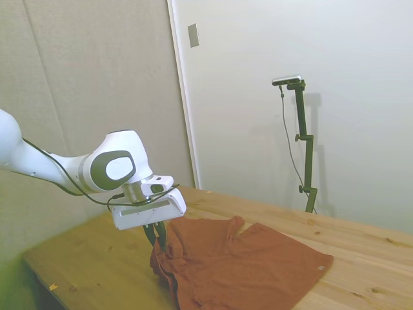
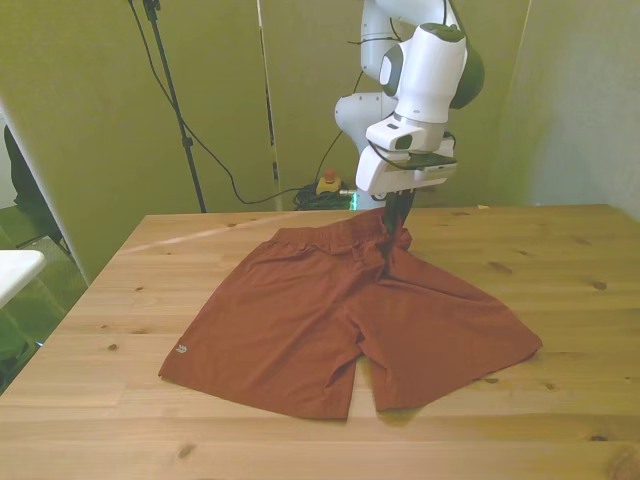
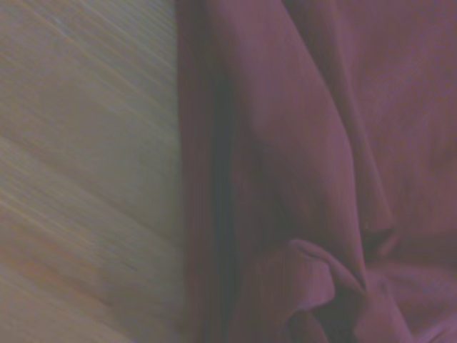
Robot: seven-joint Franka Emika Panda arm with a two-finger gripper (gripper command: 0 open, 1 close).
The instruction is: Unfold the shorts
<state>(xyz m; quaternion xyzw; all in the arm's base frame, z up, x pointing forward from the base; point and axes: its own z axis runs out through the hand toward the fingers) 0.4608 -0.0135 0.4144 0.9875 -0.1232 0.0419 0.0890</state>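
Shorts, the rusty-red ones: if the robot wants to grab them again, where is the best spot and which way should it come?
Probably the waistband of the rust-red fabric shorts, coming straight down from above. It is the only bunched, raised ridge, beside the gripper; both legs already lie flat on the wooden table, giving fingers nothing to pinch.

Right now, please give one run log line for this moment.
fingers: shut on waistband | shorts: spread on table, both legs open | waistband lifted

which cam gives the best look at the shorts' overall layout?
Front view: the shorts show whole, both legs spread on the table, gripper at the waistband. Side view cuts off their near edge. Wrist view shows only blurry folds.
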